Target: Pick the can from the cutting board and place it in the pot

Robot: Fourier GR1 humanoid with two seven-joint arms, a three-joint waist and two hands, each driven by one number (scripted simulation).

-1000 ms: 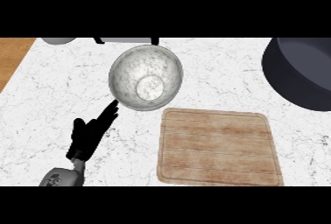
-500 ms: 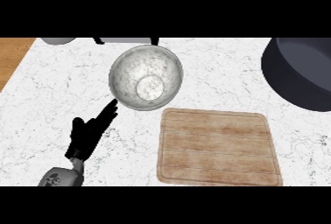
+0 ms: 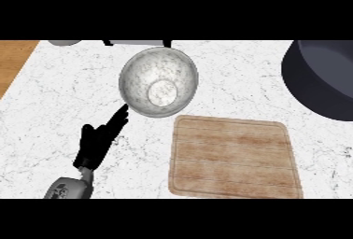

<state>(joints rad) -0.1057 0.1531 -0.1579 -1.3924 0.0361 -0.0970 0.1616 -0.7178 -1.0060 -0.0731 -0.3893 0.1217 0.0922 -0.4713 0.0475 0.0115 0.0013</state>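
A wooden cutting board (image 3: 234, 158) lies on the white marble counter at the lower right, and nothing stands on it. No can shows anywhere in the head view. The dark pot (image 3: 324, 79) sits at the right edge, cut off by the frame, and its inside is partly visible. My left hand (image 3: 98, 140) rests at the lower left with straight fingers pointing up toward the metal bowl, holding nothing. My right hand does not show.
A shiny metal bowl (image 3: 159, 82) stands left of centre, just above my left hand's fingertips. Grey objects (image 3: 138, 42) sit along the back edge. A wooden surface (image 3: 14, 56) borders the counter at the far left.
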